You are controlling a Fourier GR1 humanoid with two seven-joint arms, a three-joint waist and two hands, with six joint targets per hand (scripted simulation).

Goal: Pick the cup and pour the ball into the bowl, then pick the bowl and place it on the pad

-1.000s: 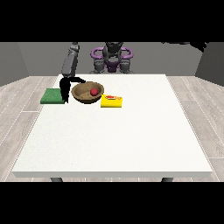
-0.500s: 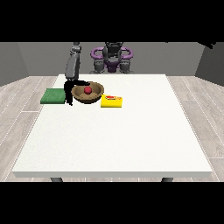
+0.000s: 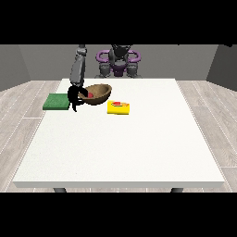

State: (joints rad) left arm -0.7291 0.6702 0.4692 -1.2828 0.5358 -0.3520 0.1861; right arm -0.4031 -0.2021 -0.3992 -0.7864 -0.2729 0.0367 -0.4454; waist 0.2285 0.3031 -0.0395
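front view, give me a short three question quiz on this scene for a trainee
1. True or false: the brown bowl is tilted, with one side raised off the table.
2. What lies at the view's left of the hand that holds the bowl? A) a green pad B) a yellow box C) a purple cup
3. Fill in: the red ball is inside the ____.

Key
1. True; the bowl's side away from the hand is raised.
2. A, the green pad; the yellow box lies at the view's right of the bowl.
3. bowl
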